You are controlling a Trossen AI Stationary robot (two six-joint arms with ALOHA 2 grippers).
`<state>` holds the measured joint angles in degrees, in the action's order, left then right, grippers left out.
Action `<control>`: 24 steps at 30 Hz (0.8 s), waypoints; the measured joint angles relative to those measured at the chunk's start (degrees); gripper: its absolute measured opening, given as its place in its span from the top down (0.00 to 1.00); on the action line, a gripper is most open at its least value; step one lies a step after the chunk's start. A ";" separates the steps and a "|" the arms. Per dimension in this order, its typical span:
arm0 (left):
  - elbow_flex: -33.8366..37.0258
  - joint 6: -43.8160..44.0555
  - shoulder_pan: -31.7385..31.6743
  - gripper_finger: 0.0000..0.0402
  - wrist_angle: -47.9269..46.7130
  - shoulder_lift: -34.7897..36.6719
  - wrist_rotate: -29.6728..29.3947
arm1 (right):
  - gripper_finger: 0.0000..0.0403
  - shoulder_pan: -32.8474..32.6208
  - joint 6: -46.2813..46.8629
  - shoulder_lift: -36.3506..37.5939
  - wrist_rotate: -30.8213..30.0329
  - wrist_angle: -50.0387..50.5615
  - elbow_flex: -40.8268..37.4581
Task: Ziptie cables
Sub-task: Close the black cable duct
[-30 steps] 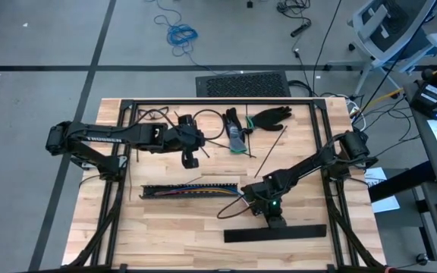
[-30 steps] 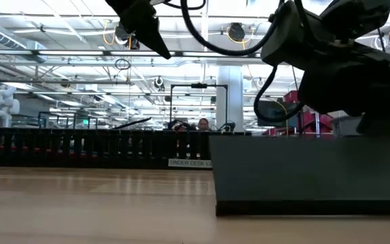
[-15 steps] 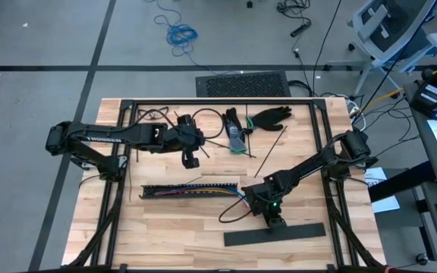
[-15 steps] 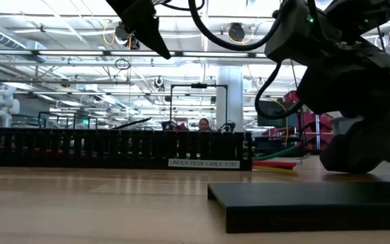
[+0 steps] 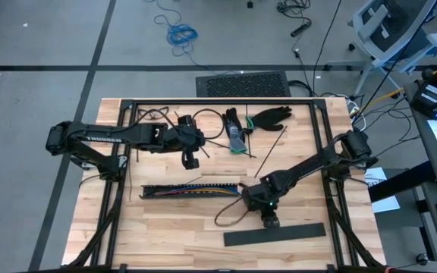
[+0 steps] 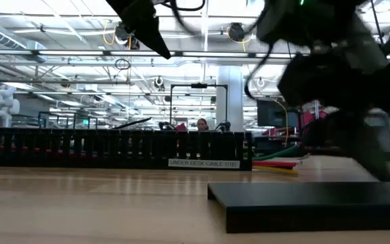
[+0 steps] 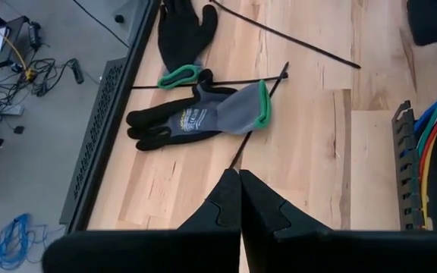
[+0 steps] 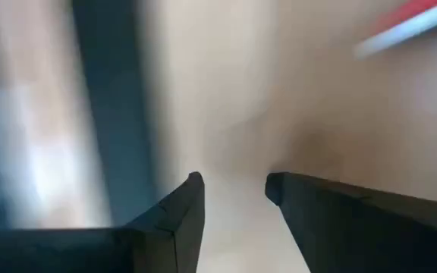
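The cables [image 5: 203,190] lie in a long black slotted rail [image 5: 158,190]. Their coloured ends [image 6: 276,162] stick out of its right end, and a dark loop [image 5: 230,215] curls toward the near edge. Thin dark zipties [image 5: 268,149] lie loose on the table behind the rail, and one [image 7: 258,114] lies under a glove. My right gripper [image 5: 268,221] hovers open [image 8: 234,186] just beyond a flat black strip [image 5: 279,236], with nothing between its fingers. My left gripper [image 5: 190,160] hangs shut [image 7: 239,176] above the table, behind the rail.
Two black and grey gloves with green cuffs [image 5: 268,116] [image 7: 196,117] lie at the far middle of the table. A black metal frame [image 5: 218,101] borders the table top. The flat black strip [image 6: 317,202] lies close to the near edge.
The flat black strip stood tipped up on its long edge under my right gripper a second ago. It has fallen flat on the table. My right gripper has moved off it and turned. The dark cable loop has shifted a little toward the near edge.
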<state>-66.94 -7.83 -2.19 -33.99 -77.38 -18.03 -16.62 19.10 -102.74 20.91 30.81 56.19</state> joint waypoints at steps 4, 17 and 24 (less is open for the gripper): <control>0.00 0.14 -0.02 1.00 0.46 0.00 6.37 | 0.62 -0.40 2.26 1.68 -19.02 8.54 5.34; 0.83 6.01 8.97 1.00 11.04 -10.52 18.39 | 0.98 1.43 25.75 28.06 -48.40 41.69 9.59; -3.78 20.26 9.33 1.00 32.76 -28.11 36.61 | 1.00 4.48 34.34 43.28 -55.63 47.22 9.61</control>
<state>-70.71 12.43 7.14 -1.23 -105.50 18.58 -12.14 53.44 -59.46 -34.72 78.02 65.80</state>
